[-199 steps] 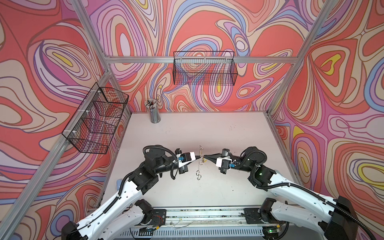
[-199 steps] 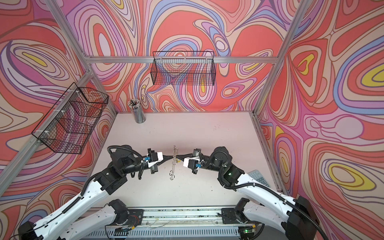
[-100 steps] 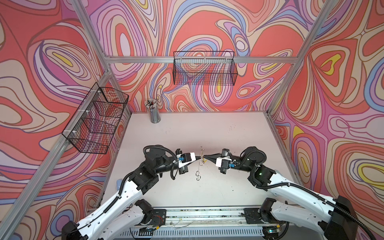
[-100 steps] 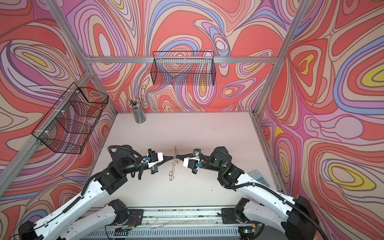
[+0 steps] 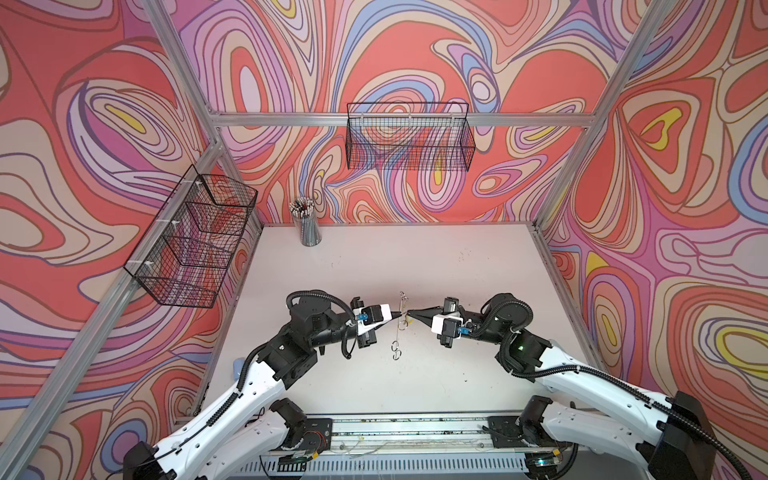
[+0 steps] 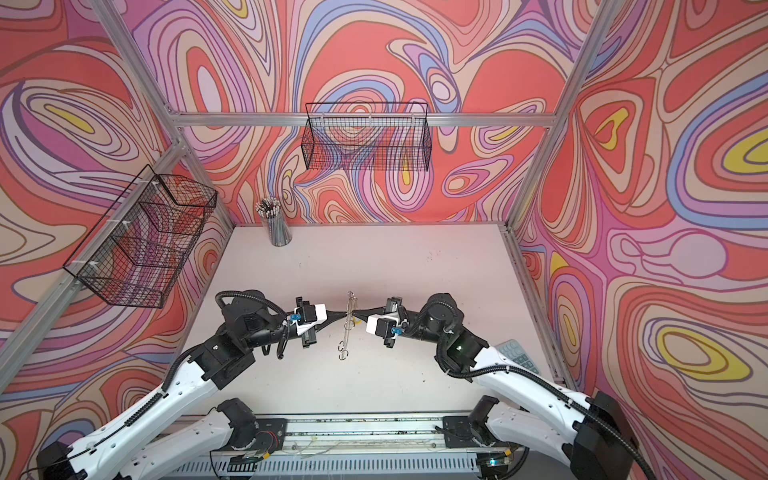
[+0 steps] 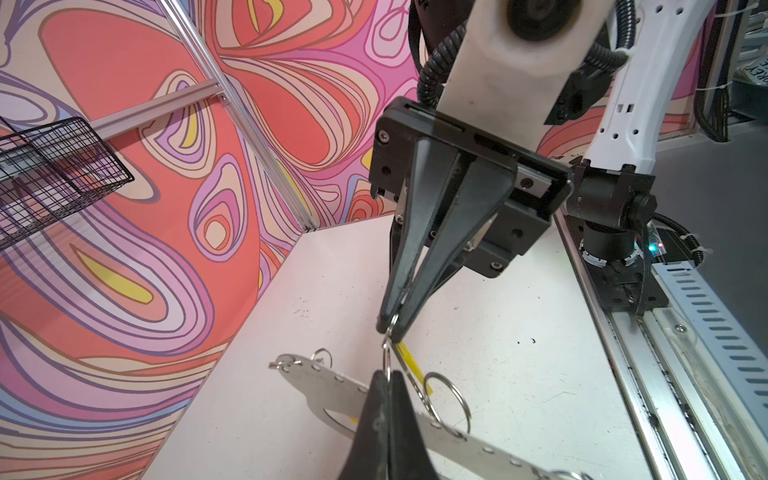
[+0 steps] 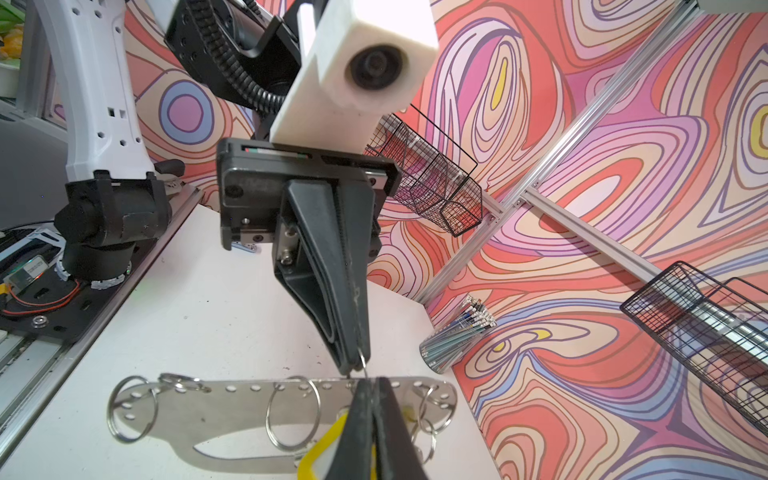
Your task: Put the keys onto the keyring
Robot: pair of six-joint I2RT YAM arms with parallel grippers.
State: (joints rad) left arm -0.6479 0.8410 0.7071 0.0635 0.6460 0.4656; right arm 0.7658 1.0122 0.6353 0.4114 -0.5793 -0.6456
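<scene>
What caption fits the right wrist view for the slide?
Left tool and right tool, both shut, pinch one wire ring at the holed edge of the keyring, yellow tag alongside.

Next to nothing to report across the last second in both top views. No visible shift of the left claw (image 5: 397,321) or the right claw (image 5: 409,313), tip to tip over the middle of the desk (image 5: 415,257). Only a slight tilt of the keyring (image 5: 399,332), far end to the right and near end to the left, pinched edge-on between them. No visible shift of the yellow tag of the keys (image 8: 320,453) at the right claw's tip. No visible bend or reach in either arm. Any other motion there may be: too slight to make out.
</scene>
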